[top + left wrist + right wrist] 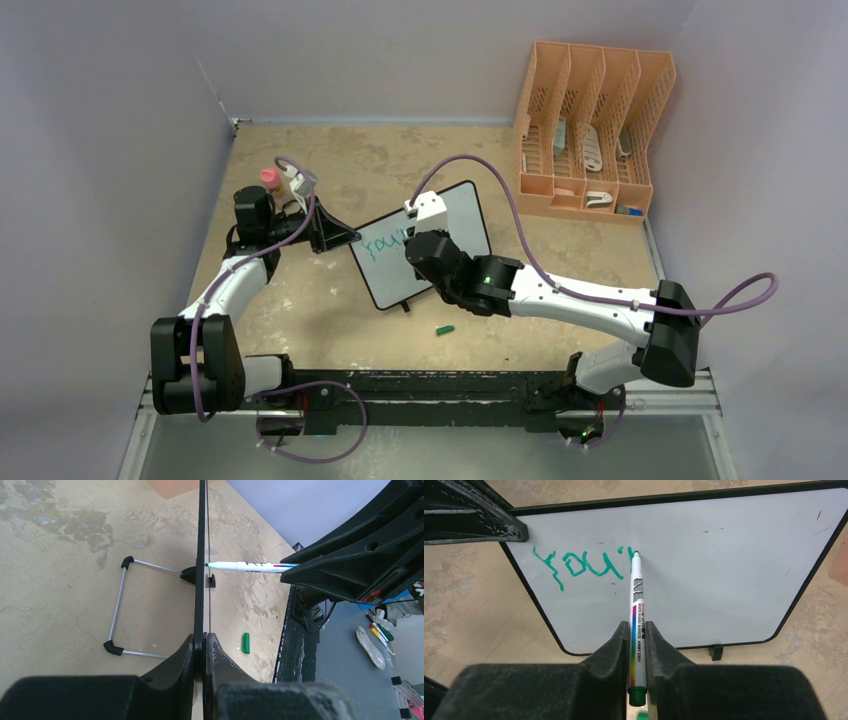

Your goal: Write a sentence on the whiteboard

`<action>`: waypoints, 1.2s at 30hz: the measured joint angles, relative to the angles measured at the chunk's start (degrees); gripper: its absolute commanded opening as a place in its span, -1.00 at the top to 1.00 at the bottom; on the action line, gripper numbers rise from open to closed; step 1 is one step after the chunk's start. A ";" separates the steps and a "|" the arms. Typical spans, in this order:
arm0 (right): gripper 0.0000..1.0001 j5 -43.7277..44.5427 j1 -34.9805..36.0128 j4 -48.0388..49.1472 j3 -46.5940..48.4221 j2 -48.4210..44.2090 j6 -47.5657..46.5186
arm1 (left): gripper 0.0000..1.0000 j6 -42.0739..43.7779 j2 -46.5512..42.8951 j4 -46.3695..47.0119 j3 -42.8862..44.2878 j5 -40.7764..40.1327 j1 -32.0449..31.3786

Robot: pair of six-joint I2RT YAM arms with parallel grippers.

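Whiteboard at centre of the top view, propped on the table on its wire stand. Left gripper clamped tight on the frame's edge, steadying it. Right gripper closed around a green whiteboard marker, gripping near the tail; tip touching the board. Sentence barely begun: roughly "You'" in the upper left of the right wrist view, most of the board blank. Risks, my reading: pen pressure on a board pinched at one edge only could pivot or tip it, skewing strokes. The long marker overhang may let it twist in the jaws. Loose cap lies near, lower centre.
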 measured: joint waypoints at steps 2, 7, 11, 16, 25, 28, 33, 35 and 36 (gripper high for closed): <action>1.00 0.33 0.00 0.13 0.00 0.00 -0.02 | 1.00 -0.02 0.00 0.00 0.00 -0.02 0.00; 1.00 0.70 -0.24 0.20 0.00 0.00 0.04 | 1.00 0.00 0.00 -0.02 0.00 -0.15 0.00; 1.00 0.68 -0.39 0.20 0.00 0.00 0.04 | 1.00 0.00 0.00 -0.04 0.00 -0.22 0.00; 1.00 0.50 -0.48 0.22 -0.09 -0.35 0.07 | 1.00 0.00 0.00 -0.07 0.00 -0.17 0.00; 1.00 -1.11 -1.18 0.42 -2.89 -4.26 0.24 | 1.00 0.02 0.00 -0.33 0.11 -0.11 -0.02; 1.00 -1.95 -1.18 0.52 -3.52 -4.42 0.46 | 1.00 0.02 0.00 -0.33 0.13 -0.11 -0.04; 1.00 -2.62 -1.18 0.83 -4.04 -4.42 0.46 | 1.00 0.02 0.00 -0.39 0.15 -0.11 -0.04; 1.00 -2.82 -1.18 0.98 -4.04 -4.39 0.46 | 1.00 0.02 0.00 -0.46 0.22 -0.11 -0.07; 1.00 -2.84 -1.18 1.01 -4.04 -4.37 0.46 | 1.00 0.02 0.00 -0.48 0.22 -0.11 -0.07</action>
